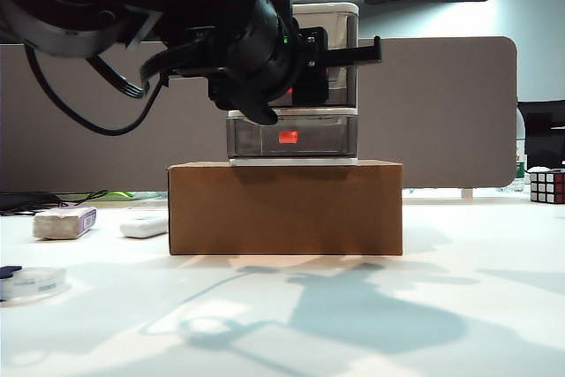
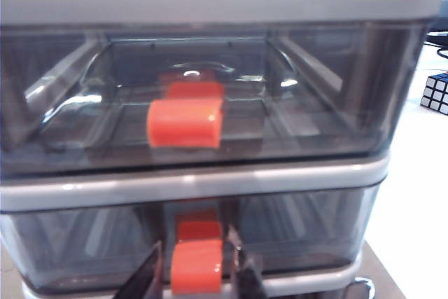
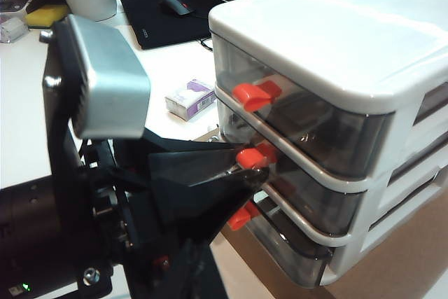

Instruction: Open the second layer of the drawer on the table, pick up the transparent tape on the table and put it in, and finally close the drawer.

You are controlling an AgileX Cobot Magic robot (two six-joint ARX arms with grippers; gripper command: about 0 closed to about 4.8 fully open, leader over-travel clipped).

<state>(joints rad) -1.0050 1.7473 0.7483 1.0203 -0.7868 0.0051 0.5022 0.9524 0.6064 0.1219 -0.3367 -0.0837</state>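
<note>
Item one, the left gripper (image 2: 196,271): in the left wrist view we see its two dark fingers (image 2: 147,274) standing either side of the red handle (image 2: 198,265) of the second layer (image 2: 301,232), narrowly parted and close against the tab. The right wrist view shows the same claw (image 3: 245,166) closing around that middle handle (image 3: 253,156), so we record it as not yet grasping the handle. The second layer sits flush with the white frame of the drawer (image 3: 329,47).

Item two, the right gripper: it is shut on nothing.

Item three, the transparent tape (image 1: 31,281): only the exterior view shows it, lying flat on the table (image 1: 459,306) at about 8 o'clock from the brown cardboard box (image 1: 284,207), well apart from it and near the frame edge.

Item four, the exterior view shows the drawer (image 1: 340,134) standing on the box, and the left arm (image 1: 238,41) covering its upper tiers. A whitish block with purple label (image 1: 64,222) and a white oblong device (image 1: 144,225) lie at 9 o'clock of the box; a puzzle cube (image 1: 547,185) sits at 3 o'clock.

Item five, open room: bare tabletop lies in front of the box.
</note>
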